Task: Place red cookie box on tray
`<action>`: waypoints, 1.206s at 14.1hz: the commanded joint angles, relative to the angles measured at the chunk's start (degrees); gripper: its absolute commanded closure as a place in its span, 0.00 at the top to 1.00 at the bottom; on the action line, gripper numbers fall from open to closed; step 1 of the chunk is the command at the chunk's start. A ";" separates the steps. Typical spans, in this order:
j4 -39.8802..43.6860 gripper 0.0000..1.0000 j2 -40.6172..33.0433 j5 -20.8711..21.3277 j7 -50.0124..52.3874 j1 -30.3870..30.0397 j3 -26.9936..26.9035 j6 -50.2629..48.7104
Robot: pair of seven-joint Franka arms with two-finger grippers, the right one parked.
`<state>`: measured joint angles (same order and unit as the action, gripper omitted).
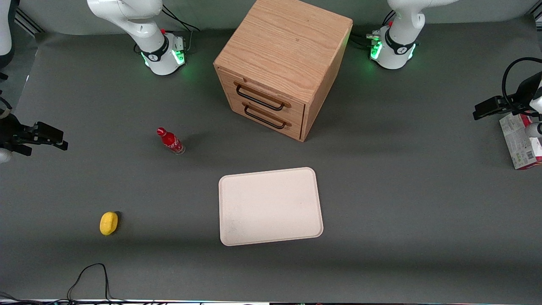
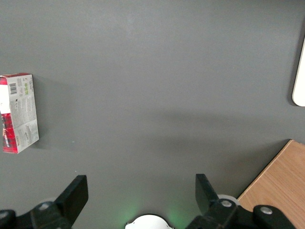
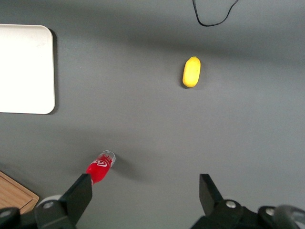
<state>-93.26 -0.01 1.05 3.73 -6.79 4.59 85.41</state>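
Observation:
The red cookie box lies flat on the grey table at the working arm's end, pale printed face toward the tray, red edges showing. The arm partly covers it in the front view. My left gripper hovers above bare table with its two fingers spread wide and nothing between them; the red cookie box lies off to one side of it, apart from both fingers. In the front view the gripper hangs just above the box, a little toward the cabinet. The pale tray lies bare near the table's middle, nearer the front camera than the cabinet.
A wooden two-drawer cabinet stands mid-table, handles facing the tray. A small red bottle and a yellow lemon-like object sit toward the parked arm's end. A black cable loops at the front edge.

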 commanded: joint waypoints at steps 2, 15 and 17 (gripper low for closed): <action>2.82 1.00 1.15 -0.18 1.36 1.78 -1.17 -3.50; 3.97 1.00 2.20 1.49 1.45 0.29 -2.13 -3.24; 4.58 1.00 2.12 1.49 1.37 -1.54 -2.22 -3.15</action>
<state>-91.32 1.10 1.81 4.36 -6.86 2.36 83.57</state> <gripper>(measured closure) 0.000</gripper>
